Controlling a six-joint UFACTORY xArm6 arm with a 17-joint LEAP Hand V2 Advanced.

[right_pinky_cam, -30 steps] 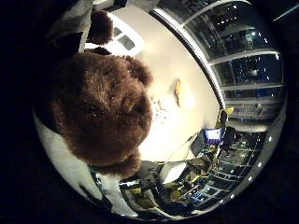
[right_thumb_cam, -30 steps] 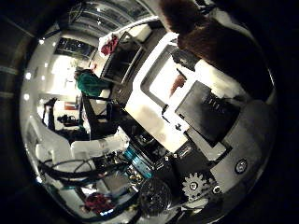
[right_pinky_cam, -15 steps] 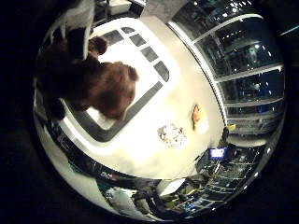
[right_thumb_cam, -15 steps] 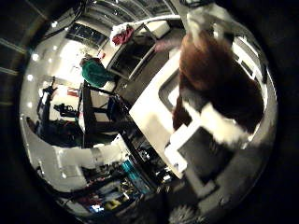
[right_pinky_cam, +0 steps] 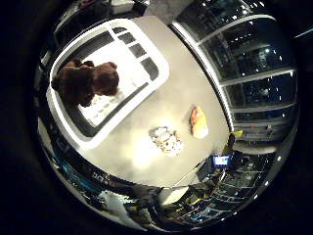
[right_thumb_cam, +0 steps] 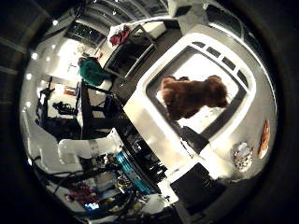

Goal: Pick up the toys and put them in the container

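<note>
Table point(right_pinky_cam: 186, 98) holds white container point(right_pinky_cam: 156, 73), bear point(right_pinky_cam: 88, 83) lying inside. Hand well above; finger state can't tell. Remaining toys on table just beside container: orange toy point(right_pinky_cam: 198, 122), long axis running roughly alongside container, and pale toy point(right_pinky_cam: 166, 140), nearer.

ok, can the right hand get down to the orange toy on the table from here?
Probably yes. The orange toy lies in the open on the table, apart from the small white toy and outside the container holding the brown bear. Nothing covers it.

Brown teddy bear point(right_pinky_cam: 84, 82), white container point(right_pinky_cam: 155, 73), orange toy point(right_pinky_cam: 198, 122).
</note>
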